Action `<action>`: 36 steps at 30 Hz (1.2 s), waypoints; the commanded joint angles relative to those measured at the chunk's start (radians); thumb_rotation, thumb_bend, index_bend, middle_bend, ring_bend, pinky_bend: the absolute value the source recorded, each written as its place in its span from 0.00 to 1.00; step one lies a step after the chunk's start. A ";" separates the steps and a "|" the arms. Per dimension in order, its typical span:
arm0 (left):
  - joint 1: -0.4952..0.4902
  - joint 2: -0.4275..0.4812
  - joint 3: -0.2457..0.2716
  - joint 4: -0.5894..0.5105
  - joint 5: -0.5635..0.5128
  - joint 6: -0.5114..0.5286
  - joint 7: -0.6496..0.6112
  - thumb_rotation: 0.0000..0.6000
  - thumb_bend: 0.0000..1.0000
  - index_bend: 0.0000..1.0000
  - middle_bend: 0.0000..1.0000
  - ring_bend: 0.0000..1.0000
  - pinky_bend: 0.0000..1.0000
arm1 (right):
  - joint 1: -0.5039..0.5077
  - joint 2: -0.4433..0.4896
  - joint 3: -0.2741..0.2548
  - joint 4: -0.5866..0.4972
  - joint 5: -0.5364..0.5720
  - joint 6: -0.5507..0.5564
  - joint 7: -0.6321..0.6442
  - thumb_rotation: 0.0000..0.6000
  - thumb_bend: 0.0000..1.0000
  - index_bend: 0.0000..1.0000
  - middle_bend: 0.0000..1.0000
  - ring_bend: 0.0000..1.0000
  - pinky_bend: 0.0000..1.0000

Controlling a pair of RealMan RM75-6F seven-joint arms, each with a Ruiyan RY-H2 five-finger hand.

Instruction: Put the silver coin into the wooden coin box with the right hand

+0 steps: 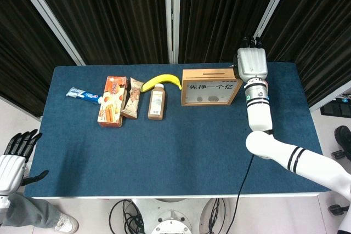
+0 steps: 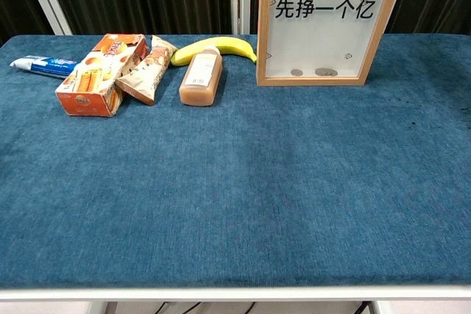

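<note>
The box (image 1: 212,86) stands upright at the far edge of the table (image 1: 181,152), its clear front showing two coins (image 2: 321,73) lying on its floor. The right hand (image 1: 251,62) is raised just beside the box's right top corner, back of the hand toward the head camera, fingers pointing away; whether it is clenched or holds the silver coin cannot be told, and no coin shows outside the box. The left hand (image 1: 12,157) hangs off the table's near left corner, well apart from the box, fingers spread and holding nothing.

Left of the box a banana (image 1: 162,81) lies just beside it, with a bottle (image 1: 156,102) touching the banana's near side. Further left of the box come a snack bag (image 1: 132,97), an orange carton (image 1: 112,100) and a toothpaste tube (image 1: 82,94).
</note>
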 commanded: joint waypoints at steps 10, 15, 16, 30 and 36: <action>-0.009 0.010 0.002 0.002 0.011 0.000 -0.031 1.00 0.12 0.02 0.00 0.00 0.00 | 0.141 0.043 -0.010 -0.067 0.304 0.064 -0.167 1.00 0.38 0.85 0.03 0.00 0.00; -0.009 0.012 0.003 0.003 0.013 0.003 -0.037 1.00 0.12 0.02 0.00 0.00 0.00 | 0.172 0.041 -0.030 -0.073 0.348 0.097 -0.210 1.00 0.38 0.85 0.03 0.00 0.00; -0.009 0.012 0.004 0.003 0.015 0.004 -0.039 1.00 0.12 0.02 0.00 0.00 0.00 | 0.177 0.038 -0.032 -0.071 0.354 0.100 -0.212 1.00 0.38 0.85 0.03 0.00 0.00; -0.013 0.015 0.002 0.019 0.009 0.003 -0.075 1.00 0.12 0.02 0.00 0.00 0.00 | 0.236 -0.034 -0.070 0.021 0.374 0.113 -0.262 1.00 0.38 0.85 0.03 0.00 0.00; -0.015 0.017 0.001 0.028 0.007 0.002 -0.094 1.00 0.12 0.02 0.00 0.00 0.00 | 0.252 -0.069 -0.073 0.068 0.390 0.109 -0.281 1.00 0.38 0.85 0.03 0.00 0.00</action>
